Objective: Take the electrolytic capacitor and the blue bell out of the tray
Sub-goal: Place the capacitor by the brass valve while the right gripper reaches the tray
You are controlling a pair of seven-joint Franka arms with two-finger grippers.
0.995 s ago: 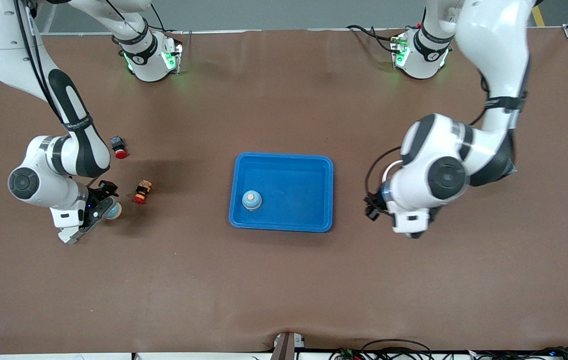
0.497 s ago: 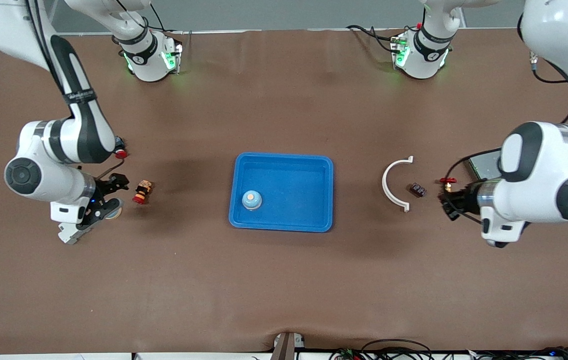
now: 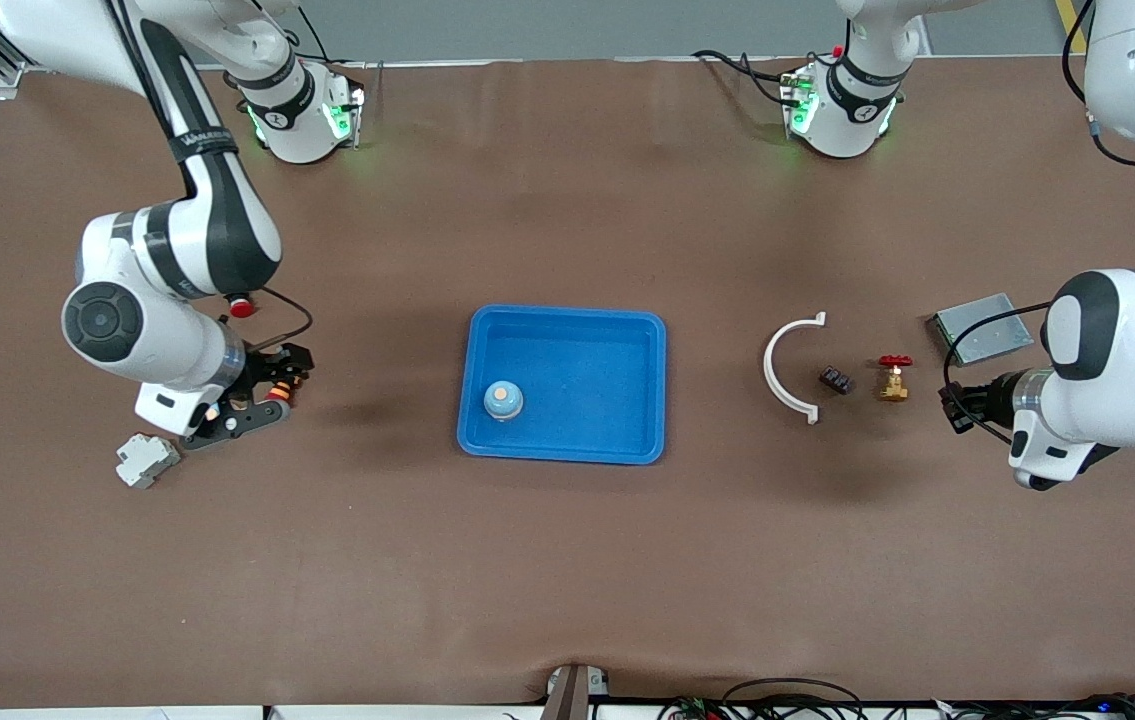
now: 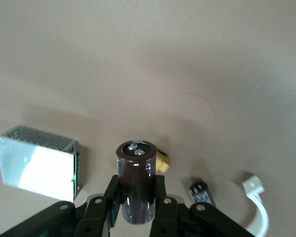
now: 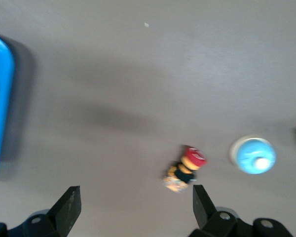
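The tabletop [image 3: 567, 560] carries the blue tray [image 3: 642, 380] at its middle, well apart from both sets of jaws. One blue bell-shaped thing [image 3: 503, 400] sits in the tray, in the corner toward the right arm and the front camera.

The left gripper [image 4: 136, 205] hangs over the left arm's end of the tabletop, jaws clamped on the dark electrolytic capacitor [image 4: 136, 185], which stands upright between them. Below the jaws lie a metal mesh box [image 4: 37, 163], a white curved piece [image 3: 795, 404], a brass valve with a red handle [image 3: 893, 378], and a small dark component [image 4: 202, 193].

The right gripper [image 5: 133, 210] hovers over the right arm's end, jaws wide and empty. Beneath them lie a second blue bell [image 5: 252, 154], a small red-capped figure [image 5: 184, 169], and, nearby, a white block [image 3: 145, 460].

Risks: released from height, the capacitor could topple and roll into the valve. The right jaws, reaching for the tray, may clip its rim and slide it.
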